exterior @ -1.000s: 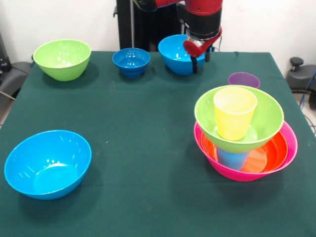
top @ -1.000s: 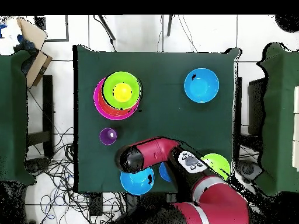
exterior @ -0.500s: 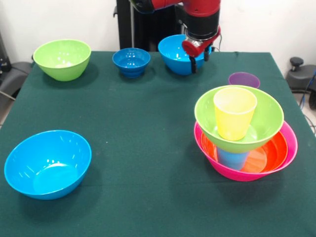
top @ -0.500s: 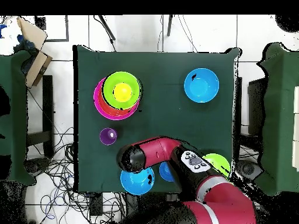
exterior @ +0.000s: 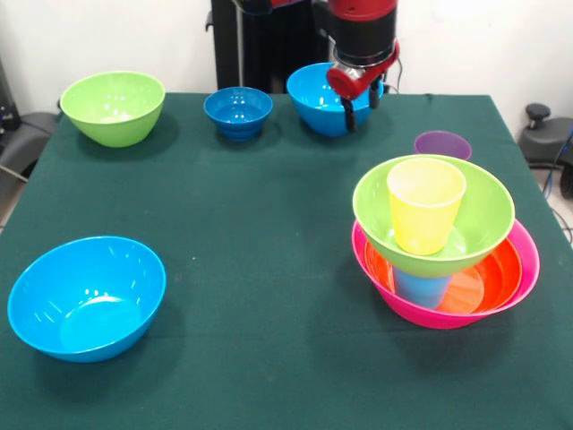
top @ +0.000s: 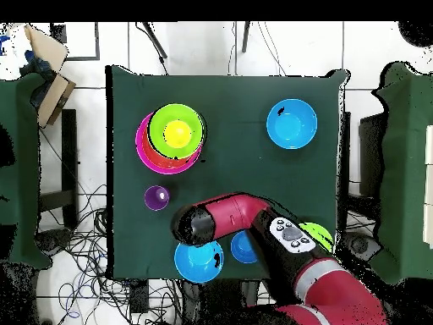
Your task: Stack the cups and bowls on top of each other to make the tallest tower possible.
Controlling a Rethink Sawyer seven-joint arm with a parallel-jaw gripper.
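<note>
The tower stands on the large pink bowl (exterior: 528, 260) (top: 140, 140). It holds an orange bowl (exterior: 492, 273), a light blue cup (exterior: 421, 288), a lime green bowl (exterior: 474, 224) (top: 193, 118) and, on top, a yellow cup (exterior: 425, 204) (top: 177, 133). The purple cup (exterior: 442, 143) (top: 156, 198) stands alone behind the tower. My gripper (exterior: 361, 111) hangs open and empty in front of the back bright blue bowl (exterior: 313, 94) (top: 199, 261). In the overhead view the arm's wrist covers the gripper.
A small dark-blue footed bowl (exterior: 238, 111) (top: 244, 247) and a second lime green bowl (exterior: 113, 106) (top: 320, 230) sit along the back edge. Another bright blue bowl (exterior: 87, 296) (top: 292, 123) rests at the front left. The dark green table (exterior: 269, 206) lies between them.
The gripper has risen a little and shifted slightly toward the back blue bowl. In the overhead view the elbow has swung to the right. No bowl or cup has moved.
</note>
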